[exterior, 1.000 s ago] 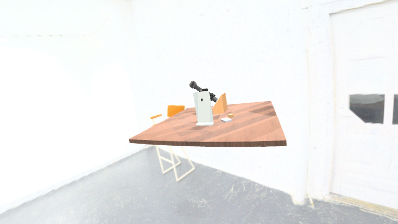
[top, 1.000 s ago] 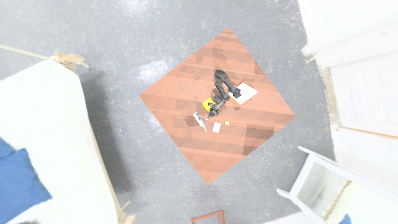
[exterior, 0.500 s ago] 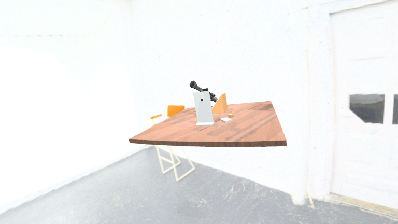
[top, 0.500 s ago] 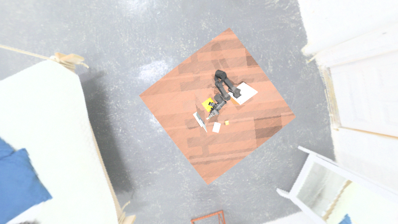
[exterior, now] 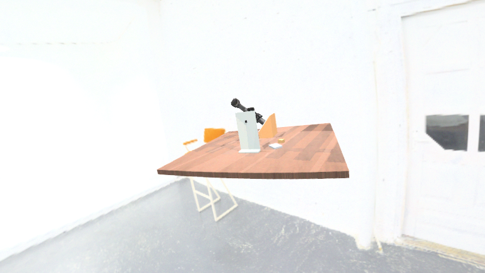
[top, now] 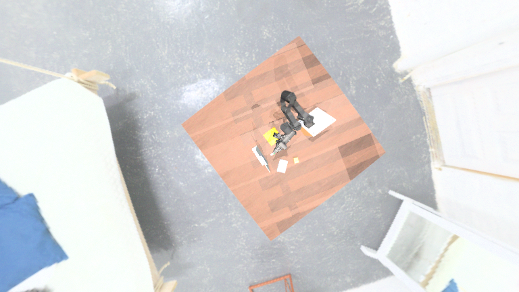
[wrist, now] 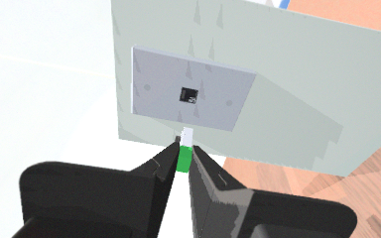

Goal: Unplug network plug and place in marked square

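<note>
The gripper (top: 274, 153) (wrist: 187, 148) is shut on the green plug (wrist: 185, 160), whose pale front end points towards the upright panel (top: 260, 156) (exterior: 248, 136) (wrist: 303, 74). The plug is out of the socket (wrist: 189, 95), whose dark opening is empty, with a gap between them. The tab on the plug cannot be made out. The gripper is above the table, in front of the panel; in the exterior view its tips are hidden. A flat yellow square (top: 267, 136), seemingly the marked square, lies beside the gripper and is partly covered by the arm in the top view.
A white slab (top: 282, 165) (exterior: 275, 146) and a small yellow block (top: 295, 160) (exterior: 281, 140) lie on the table (top: 244, 174) (exterior: 304, 162) near the panel. A large white-topped object (top: 323, 120) stands by the arm's base. An orange wedge shape (exterior: 270, 128) rises behind the panel.
</note>
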